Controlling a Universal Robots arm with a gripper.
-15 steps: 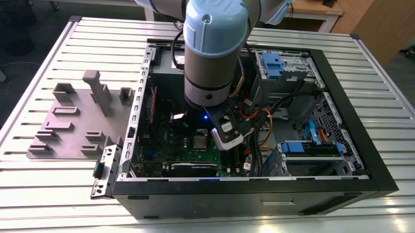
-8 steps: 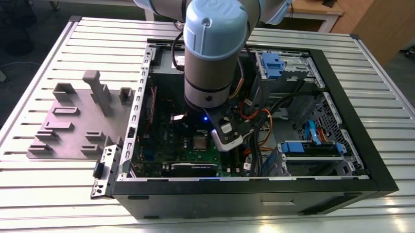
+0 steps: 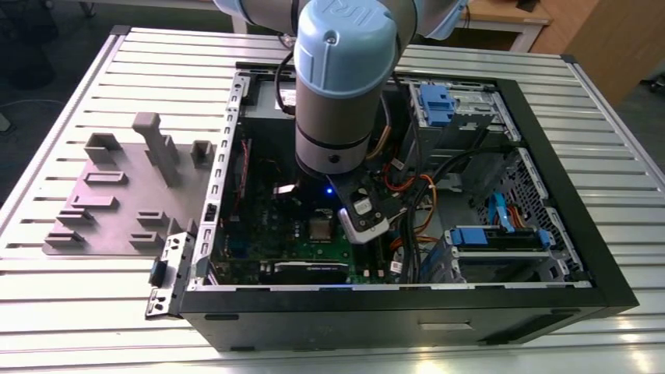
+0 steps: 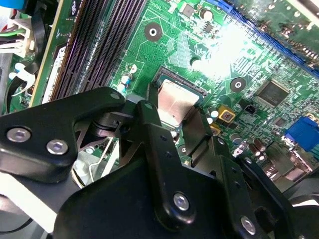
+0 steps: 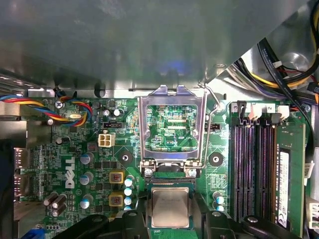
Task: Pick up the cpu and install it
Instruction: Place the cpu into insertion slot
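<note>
Gripper (image 5: 170, 215) pinched the cpu (image 5: 170, 205) over the socket (image 5: 170, 183), latch frame (image 5: 172, 127) raised, 7 o'clock in the case (image 3: 416, 315), exterior view. Pickup looked done; seating, latching remained.

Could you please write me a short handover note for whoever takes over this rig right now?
Tool: shut on the cpu, gripping it by two opposite edges.
Cpu: at the socket on the green board, beside the hinge of the metal frame, which stands open.
Done: cpu picked up and brought to the socket inside the computer case.
Left: cpu not released; whether it is fully seated cannot be told; frame not closed.
</note>
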